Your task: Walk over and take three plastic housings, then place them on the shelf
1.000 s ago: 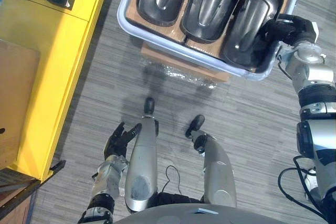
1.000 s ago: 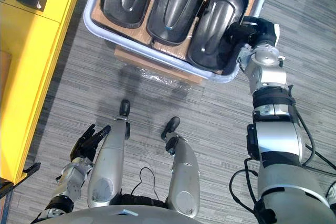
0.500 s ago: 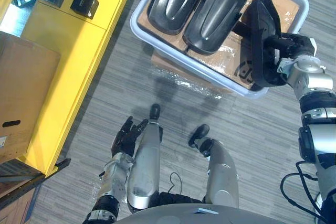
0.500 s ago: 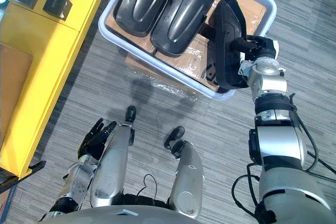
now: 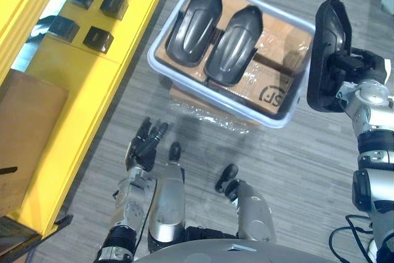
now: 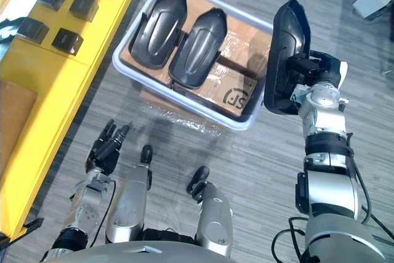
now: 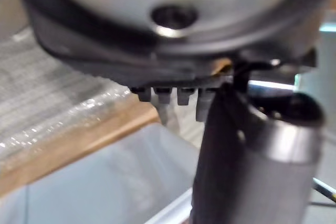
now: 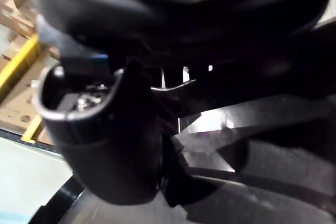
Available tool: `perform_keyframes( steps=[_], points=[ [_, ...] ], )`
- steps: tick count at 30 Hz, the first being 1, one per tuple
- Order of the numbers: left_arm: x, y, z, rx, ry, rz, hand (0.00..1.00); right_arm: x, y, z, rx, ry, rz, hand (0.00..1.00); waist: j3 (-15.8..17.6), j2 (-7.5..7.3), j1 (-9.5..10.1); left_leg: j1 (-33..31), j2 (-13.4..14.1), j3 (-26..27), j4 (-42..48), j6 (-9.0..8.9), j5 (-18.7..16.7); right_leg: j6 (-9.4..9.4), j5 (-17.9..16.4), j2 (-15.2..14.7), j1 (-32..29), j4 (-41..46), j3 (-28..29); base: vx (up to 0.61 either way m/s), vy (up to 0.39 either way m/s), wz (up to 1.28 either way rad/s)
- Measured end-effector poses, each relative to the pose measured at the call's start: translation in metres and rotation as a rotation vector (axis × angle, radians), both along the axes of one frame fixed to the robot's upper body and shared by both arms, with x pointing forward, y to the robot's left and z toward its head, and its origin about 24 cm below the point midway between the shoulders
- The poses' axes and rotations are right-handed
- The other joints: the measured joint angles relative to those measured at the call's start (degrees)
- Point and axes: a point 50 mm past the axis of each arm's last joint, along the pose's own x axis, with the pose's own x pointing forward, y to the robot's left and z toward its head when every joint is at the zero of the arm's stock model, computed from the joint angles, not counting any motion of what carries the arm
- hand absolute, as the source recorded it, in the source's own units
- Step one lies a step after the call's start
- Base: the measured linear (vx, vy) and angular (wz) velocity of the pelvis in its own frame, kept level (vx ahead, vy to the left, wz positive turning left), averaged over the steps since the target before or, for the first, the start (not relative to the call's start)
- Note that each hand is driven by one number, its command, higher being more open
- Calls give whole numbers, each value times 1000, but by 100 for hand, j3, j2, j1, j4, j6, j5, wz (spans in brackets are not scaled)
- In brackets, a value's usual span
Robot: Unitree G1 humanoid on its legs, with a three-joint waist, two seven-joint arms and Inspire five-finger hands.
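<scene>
One plastic housing (image 5: 326, 53) is up beside the tub (image 5: 152, 64) in the left eye view, with the right hand (image 5: 352, 66) curled round it. Two housings (image 5: 194, 29) lie inside the tub. In the right eye view, the left hand (image 6: 106, 149) hangs low with straight fingers, and the yellow shelf (image 6: 61, 84) has none yet.

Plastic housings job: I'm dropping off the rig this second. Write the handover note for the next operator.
Right hand: shut on the lifted housing, held upright on edge, raised by the tub's right end.
Left hand: open, holding nothing, low at the robot's left side.
In the tub lie two more, side by side: the shelf-side housing and the next housing.
Done: one housing is out of the tub. None is on the yellow shelf to the robot's left.
Left: shelve this one, then fetch and shelve the other two.
</scene>
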Motion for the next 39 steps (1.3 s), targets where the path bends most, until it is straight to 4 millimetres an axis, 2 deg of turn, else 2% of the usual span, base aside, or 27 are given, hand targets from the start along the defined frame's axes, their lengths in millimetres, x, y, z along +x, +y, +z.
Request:
perform_keyframes(
  steps=[1, 4, 8, 10, 11, 14, 16, 20, 22, 26, 31, 39],
  points=[
    [2, 5, 6, 18, -21, 6, 100, -2, 1, -7, 3, 1, -19, 0, -165, -109, -23, 120, 18, 28, -166, -15, 63, -3, 52, 61, 104, -181, -2, 126, -36, -3],
    [4, 7, 25, 44, -87, 15, 100, -6, 3, -21, 8, 6, -40, 0, -615, -285, -123, 455, 22, 54, -573, -21, 151, 34, 254, 203, 497, -786, -42, 157, -19, -1],
    [10, 4, 47, 125, -140, -20, 100, -13, 8, -22, -110, 2, -36, 0, -987, -295, -162, 768, 2, 173, -831, -14, 162, 102, 491, 313, 904, -1398, -25, 109, 9, -9],
    [14, 2, 57, 169, -159, -52, 100, -11, 21, -16, -154, -40, -2, 0, -1156, -278, -236, 865, 1, 247, -936, -17, 167, 113, 593, 357, 995, -1599, 37, 59, 6, -17],
    [17, 0, 66, 176, -177, -77, 100, -11, 35, -10, -191, -88, 35, 0, -1240, -263, -280, 995, 4, 329, -1025, -21, 175, 126, 668, 381, 1098, -1739, 99, 46, 5, -21],
    [28, -11, 77, 165, -188, -153, 100, -15, 49, -5, -275, -133, 72, 0, -1385, -211, -315, 1223, -12, 426, -1216, -25, 193, 136, 680, 371, 1219, -1779, 105, 27, 8, -12],
    [34, -25, 83, 146, -189, -241, 100, -14, 59, -3, -333, -162, 101, 0, -1626, -194, -396, 1347, -43, 497, -1368, -17, 213, 179, 719, 365, 1276, -1871, 157, 29, 18, -11],
    [41, -46, 86, 111, -158, -366, 100, -12, 77, 7, -435, -218, 173, 0, -1793, -123, -470, 1513, -122, 643, -1480, 36, 250, 237, 820, 301, 1340, -1967, 256, 5, 35, -18],
    [42, -58, 85, 91, -140, -418, 100, -11, 87, 11, -498, -253, 217, 0, -1882, -75, -590, 1535, -187, 653, -1508, 58, 264, 277, 925, 265, 1412, -2107, 246, -21, 45, 0],
    [46, -61, 90, 77, -153, -411, 100, -11, 97, 14, -562, -295, 258, 0, -1922, -41, -599, 1524, -210, 679, -1566, 78, 282, 269, 1010, 277, 1428, -2260, 232, -46, 18, -2],
    [46, -66, 90, 33, -148, -386, 100, -12, 110, 14, -600, -357, 313, 0, -2063, 161, -693, 1564, -273, 587, -1838, 112, 466, 283, 1035, 274, 1426, -2265, 96, -47, -3, 14],
    [46, -71, 94, -30, -201, -370, 100, -20, 148, -27, -579, -315, 506, 0, -2264, 157, -743, 1598, -323, 608, -1891, 133, 497, 298, 1124, 247, 1473, -2378, 98, -1, 1, 0]
  ],
)
